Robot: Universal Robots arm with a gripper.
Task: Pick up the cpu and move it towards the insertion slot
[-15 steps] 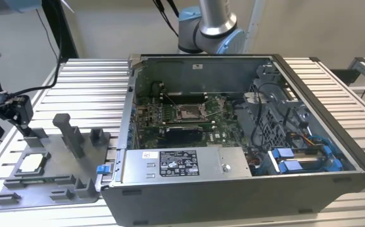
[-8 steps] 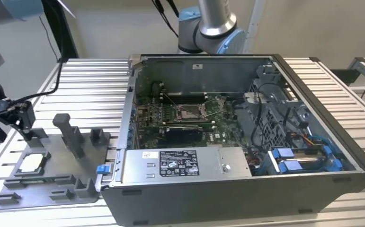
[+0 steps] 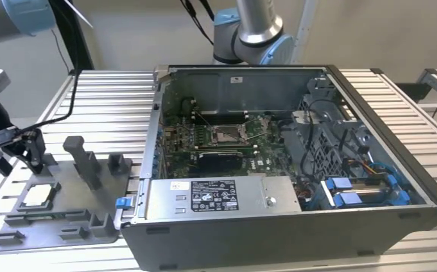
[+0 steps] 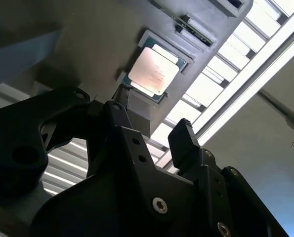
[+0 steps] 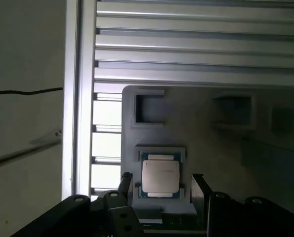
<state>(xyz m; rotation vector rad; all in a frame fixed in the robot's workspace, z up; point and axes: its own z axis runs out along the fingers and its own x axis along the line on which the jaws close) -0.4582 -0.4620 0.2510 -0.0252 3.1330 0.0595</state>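
Note:
The cpu [image 3: 38,194] is a small pale square chip lying flat in a recess of the grey tray [image 3: 67,218] at the exterior view's left. Both wrist views show the cpu [image 4: 154,73] [image 5: 160,176] seated in that recess. My gripper [image 3: 20,161] hangs open just above and behind the chip, holding nothing. Its black fingertips [image 5: 126,183] stand to either side of the chip in the first wrist view, and the gripper [image 4: 151,123] is still apart from it. The insertion slot [image 3: 226,134] is the metal-framed socket in the middle of the green motherboard inside the open computer case.
The open computer case [image 3: 279,226] fills the middle and the exterior view's right, with a silver power supply [image 3: 218,198] at its front and blue-clipped drive bays [image 3: 362,190]. Upright grey blocks [image 3: 82,161] rise from the tray. Everything rests on a slatted aluminium table [image 3: 105,107].

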